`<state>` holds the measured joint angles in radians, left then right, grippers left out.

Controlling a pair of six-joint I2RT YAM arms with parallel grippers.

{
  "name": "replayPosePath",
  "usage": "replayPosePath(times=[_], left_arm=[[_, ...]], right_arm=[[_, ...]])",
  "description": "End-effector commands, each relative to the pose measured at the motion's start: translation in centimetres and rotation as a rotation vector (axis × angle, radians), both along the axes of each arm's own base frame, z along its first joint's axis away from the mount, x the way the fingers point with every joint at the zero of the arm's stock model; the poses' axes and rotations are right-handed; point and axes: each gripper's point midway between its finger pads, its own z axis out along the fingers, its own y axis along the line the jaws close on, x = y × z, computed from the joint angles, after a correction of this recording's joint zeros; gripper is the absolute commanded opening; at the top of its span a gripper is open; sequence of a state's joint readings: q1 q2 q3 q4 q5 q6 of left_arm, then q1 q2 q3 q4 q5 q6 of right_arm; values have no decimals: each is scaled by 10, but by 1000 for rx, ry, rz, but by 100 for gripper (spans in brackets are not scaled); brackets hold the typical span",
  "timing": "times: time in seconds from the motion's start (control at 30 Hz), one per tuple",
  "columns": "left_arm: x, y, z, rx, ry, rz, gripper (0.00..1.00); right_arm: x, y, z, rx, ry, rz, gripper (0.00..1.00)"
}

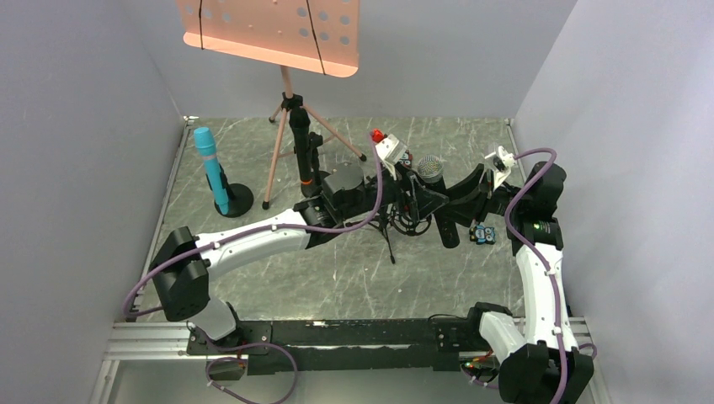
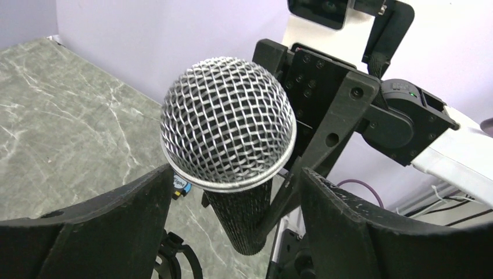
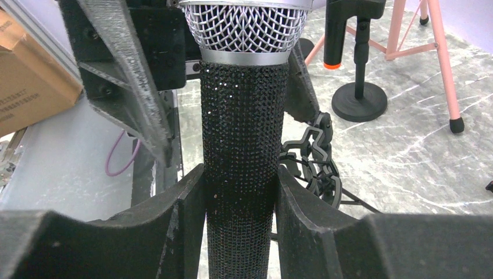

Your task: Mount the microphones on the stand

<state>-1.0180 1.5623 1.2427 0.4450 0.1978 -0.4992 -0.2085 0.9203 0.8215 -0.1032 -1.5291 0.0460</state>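
The black microphone with the silver mesh head [image 1: 430, 168] stands upright above the table's middle right. My right gripper [image 1: 452, 204] is shut on its black body [image 3: 241, 145], fingers pressed on both sides. My left gripper [image 1: 411, 192] is open; its fingers [image 2: 119, 226] flank the mesh head [image 2: 228, 122] with gaps on both sides. A black clip mount [image 3: 317, 168] on a small tripod sits just below and beside the microphone. The cyan-blue microphone [image 1: 210, 168] stands in a round-based stand at the left. The black microphone with the orange ring [image 1: 301, 151] stands in another stand.
A pink music stand [image 1: 278, 29] on tripod legs rises at the back centre. A small blue block [image 1: 482, 234] lies near the right arm. A red-topped object [image 1: 378, 135] sits behind the grippers. A cardboard box [image 3: 29, 75] lies beyond the table edge.
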Motion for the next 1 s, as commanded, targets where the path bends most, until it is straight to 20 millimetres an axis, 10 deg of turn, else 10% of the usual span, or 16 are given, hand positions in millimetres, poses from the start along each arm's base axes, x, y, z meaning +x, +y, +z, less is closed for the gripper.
replayPosePath(times=[0.0, 0.5, 0.7, 0.77, 0.97], left_arm=[[4, -2, 39, -104, -47, 20, 80], [3, -13, 39, -122, -22, -17, 57], [-1, -12, 39, -126, -26, -35, 2], [-4, -9, 41, -132, -34, -38, 0], [-8, 17, 64, -179, -79, -7, 0]], right_arm=[[-8, 3, 8, -9, -76, 48, 9], [-8, 3, 6, -4, -65, 62, 9], [-8, 3, 6, -5, -66, 59, 9], [-7, 3, 6, -5, -64, 53, 11], [-7, 3, 6, -7, -55, 35, 70]])
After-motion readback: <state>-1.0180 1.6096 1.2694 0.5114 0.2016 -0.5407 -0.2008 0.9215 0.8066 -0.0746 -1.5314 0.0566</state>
